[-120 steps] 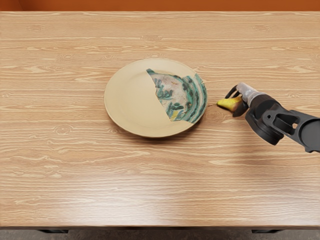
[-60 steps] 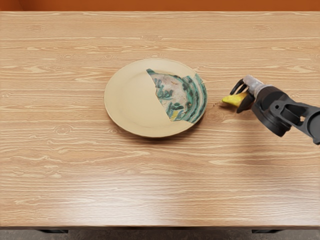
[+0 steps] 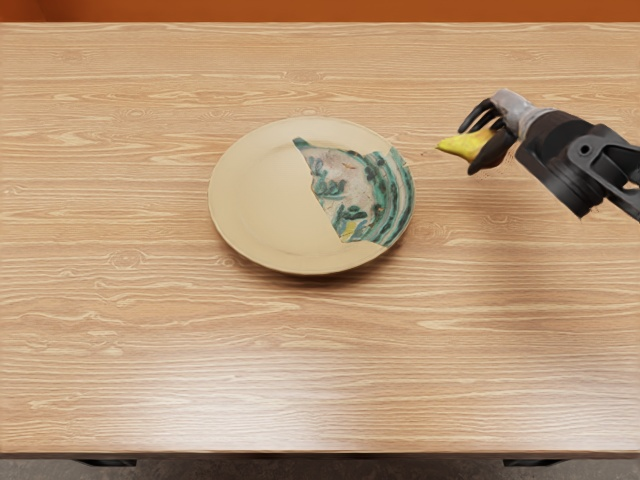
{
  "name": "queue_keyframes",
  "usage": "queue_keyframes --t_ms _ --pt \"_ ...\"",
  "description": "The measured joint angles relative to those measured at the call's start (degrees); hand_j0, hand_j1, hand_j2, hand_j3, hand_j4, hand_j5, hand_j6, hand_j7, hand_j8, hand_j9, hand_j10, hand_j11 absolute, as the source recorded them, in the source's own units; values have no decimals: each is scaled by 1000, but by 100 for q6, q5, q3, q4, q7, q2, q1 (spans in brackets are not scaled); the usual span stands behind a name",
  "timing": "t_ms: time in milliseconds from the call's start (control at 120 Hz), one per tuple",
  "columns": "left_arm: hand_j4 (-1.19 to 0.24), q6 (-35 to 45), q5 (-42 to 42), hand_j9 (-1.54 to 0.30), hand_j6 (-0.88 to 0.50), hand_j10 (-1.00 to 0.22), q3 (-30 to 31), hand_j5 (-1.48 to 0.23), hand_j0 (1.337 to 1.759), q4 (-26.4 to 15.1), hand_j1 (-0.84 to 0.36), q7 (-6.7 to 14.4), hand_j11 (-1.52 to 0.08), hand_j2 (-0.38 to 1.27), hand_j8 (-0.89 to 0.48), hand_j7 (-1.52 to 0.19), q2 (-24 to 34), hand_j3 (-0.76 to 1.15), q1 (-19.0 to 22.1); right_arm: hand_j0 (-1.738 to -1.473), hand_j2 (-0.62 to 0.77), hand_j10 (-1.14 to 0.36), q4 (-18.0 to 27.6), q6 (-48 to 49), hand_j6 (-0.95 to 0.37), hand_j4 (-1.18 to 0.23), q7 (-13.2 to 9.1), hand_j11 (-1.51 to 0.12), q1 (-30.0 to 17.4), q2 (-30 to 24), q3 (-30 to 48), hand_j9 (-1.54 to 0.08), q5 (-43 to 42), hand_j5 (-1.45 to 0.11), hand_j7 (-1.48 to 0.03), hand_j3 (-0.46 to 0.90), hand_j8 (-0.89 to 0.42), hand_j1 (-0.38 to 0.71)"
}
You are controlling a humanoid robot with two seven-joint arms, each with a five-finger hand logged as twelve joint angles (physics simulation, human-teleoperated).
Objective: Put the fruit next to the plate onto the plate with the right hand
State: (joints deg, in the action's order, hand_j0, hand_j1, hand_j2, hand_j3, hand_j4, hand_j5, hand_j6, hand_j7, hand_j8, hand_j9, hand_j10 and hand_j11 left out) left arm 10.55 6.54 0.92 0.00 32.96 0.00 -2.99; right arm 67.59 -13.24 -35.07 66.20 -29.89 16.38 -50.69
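Your right hand [image 3: 492, 128] is closed around the fruit [image 3: 461, 147]. Its dark fingers [image 3: 487, 157] curl over the thick end, and the yellow, pointed tip pokes out toward the plate [image 3: 258, 205]. The black forearm [image 3: 578, 160] comes in from the right edge of the picture, on the far-right side of the plate, and slants up to that hand.

You have the fruit off to the right of the plate, past its rim and level with its far edge. It is not over the plate, and a strip of bare wood shows between the fruit's tip and the rim. From this 1 view you cannot tell for sure how high the fruit sits above the table [image 3: 320, 360].

The plate itself lies flat near the middle of the table. It is a tan round dish with a green and teal patterned wedge [image 3: 365, 190] across its right half, and nothing lies on it. Behind the plate, beyond the table's far edge, runs a thin orange wall [image 3: 320, 10].
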Motion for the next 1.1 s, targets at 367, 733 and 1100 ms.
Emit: queue_keyframes --t_ms 367,733,1100 --pt "4 0 0 0 6 4 0 1 1658 0 347 0 0 -3 6 1 0 0 0 -1657 295 -484 299 57 -519 -696 2 -991 213 709 164 -975 132 -996 -945 1 -403 238" --pt "4 0 0 0 6 4 0 1 1658 0 347 0 0 -3 6 1 0 0 0 -1658 249 -453 299 37 -471 -551 6 -757 168 1311 162 -747 124 -767 -738 0 -394 178" --pt "4 0 0 0 6 4 0 1 1658 0 347 0 0 -3 6 1 0 0 0 -1658 42 -76 524 1753 -80 -92 7 -126 -316 1157 1564 -124 1009 -127 -123 0 -67 -262"
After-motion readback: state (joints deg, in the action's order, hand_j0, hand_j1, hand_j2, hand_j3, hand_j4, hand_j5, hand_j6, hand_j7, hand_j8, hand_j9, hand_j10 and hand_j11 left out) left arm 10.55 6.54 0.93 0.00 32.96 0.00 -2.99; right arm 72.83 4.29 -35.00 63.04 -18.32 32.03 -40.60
